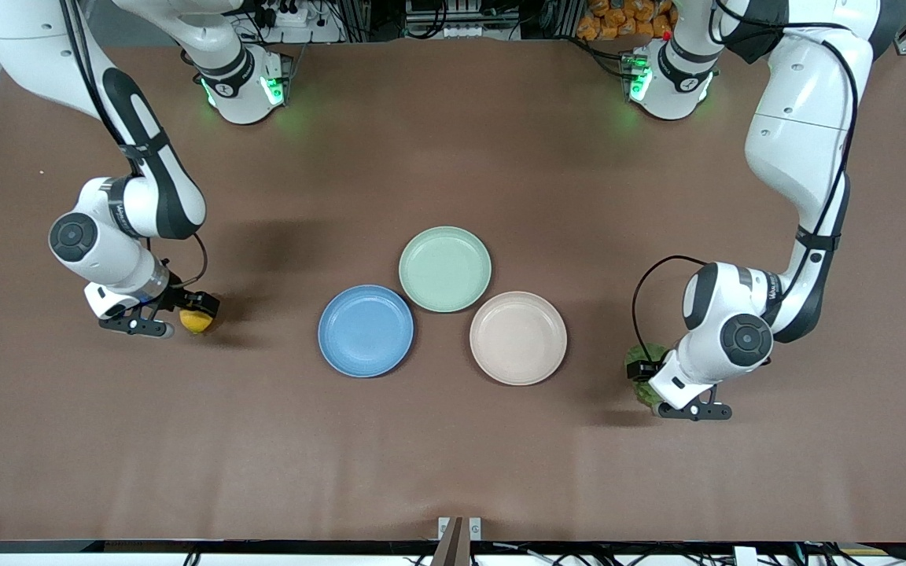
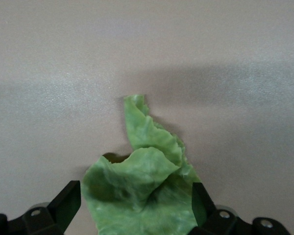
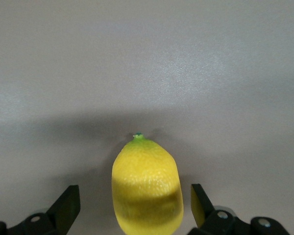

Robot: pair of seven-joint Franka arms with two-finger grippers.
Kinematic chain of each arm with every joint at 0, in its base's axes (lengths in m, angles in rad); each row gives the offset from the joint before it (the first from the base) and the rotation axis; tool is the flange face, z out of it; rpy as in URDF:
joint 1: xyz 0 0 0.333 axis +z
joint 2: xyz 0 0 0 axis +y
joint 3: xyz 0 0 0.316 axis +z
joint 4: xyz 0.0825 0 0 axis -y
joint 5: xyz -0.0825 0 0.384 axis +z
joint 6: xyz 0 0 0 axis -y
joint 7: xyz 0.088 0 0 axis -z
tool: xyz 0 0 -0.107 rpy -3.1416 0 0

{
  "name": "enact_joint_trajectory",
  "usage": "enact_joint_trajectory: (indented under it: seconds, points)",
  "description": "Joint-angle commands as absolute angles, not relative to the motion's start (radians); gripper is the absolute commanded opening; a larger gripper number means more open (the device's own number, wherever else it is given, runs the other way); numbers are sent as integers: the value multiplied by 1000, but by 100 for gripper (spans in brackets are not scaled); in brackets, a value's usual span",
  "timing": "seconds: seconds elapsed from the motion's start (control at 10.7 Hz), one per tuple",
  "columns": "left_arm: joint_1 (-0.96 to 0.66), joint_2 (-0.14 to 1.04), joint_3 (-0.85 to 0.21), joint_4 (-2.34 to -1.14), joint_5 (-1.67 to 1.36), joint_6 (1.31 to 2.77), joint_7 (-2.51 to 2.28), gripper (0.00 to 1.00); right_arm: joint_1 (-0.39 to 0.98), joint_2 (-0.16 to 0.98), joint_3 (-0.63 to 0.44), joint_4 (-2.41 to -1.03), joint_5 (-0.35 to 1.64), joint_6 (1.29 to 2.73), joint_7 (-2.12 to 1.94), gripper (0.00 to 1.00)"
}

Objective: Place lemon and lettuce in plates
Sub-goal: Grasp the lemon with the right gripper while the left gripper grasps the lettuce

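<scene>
While both arms sit low in the front view, the right gripper (image 1: 185,314) brackets the lemon (image 1: 197,321) at the blue plate's (image 1: 366,331) nine o'clock; the left gripper (image 1: 652,385) straddles the lettuce (image 1: 642,376) at the beige plate's (image 1: 518,337) four o'clock.

Left wrist: fingers (image 2: 66,201) spread, lettuce (image 2: 142,191) between, tapered end pointing away.

Right wrist: fingers (image 3: 68,203) apart, not touching the lemon (image 3: 147,183), whose long axis runs along them.

Place: a robotics lab is indicated.
Arms: two white Franka arms are seen bolted at the table edge, green lights lit at their bases.
Surface: a wide brown matte table (image 1: 453,456) is covered like a test bench.
Background: cables, power strips and aluminium framing are seen.
</scene>
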State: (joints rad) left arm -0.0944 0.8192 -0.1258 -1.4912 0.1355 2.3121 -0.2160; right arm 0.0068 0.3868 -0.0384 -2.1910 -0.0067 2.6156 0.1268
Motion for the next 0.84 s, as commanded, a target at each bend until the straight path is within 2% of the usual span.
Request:
enact_joint_trajectory:
  seconds: [0.0, 0.09, 0.28, 0.38, 0.66, 0.75]
  points:
    - [-120, 847, -115, -1466, 164, 2344, -233, 100, 8, 429, -40, -2197, -6, 2674, 127, 100]
    - [-120, 854, -110, -1466, 169, 2365, -230, 100, 8, 431, -38, -2197, -6, 2674, 127, 100]
    - [-120, 856, -107, -1473, 178, 2372, -242, 3, 8, 443, -40, -2197, -6, 2675, 127, 100]
    - [-120, 854, -107, -1473, 178, 2373, -242, 0, 6, 442, -40, -2197, -6, 2672, 127, 97]
    - [-118, 848, -107, -1473, 178, 2375, -241, 0, 8, 440, -40, -2197, -6, 2666, 127, 33]
    - [-117, 844, -107, -1473, 179, 2375, -241, 0, 8, 440, -40, -2197, -6, 2665, 127, 19]
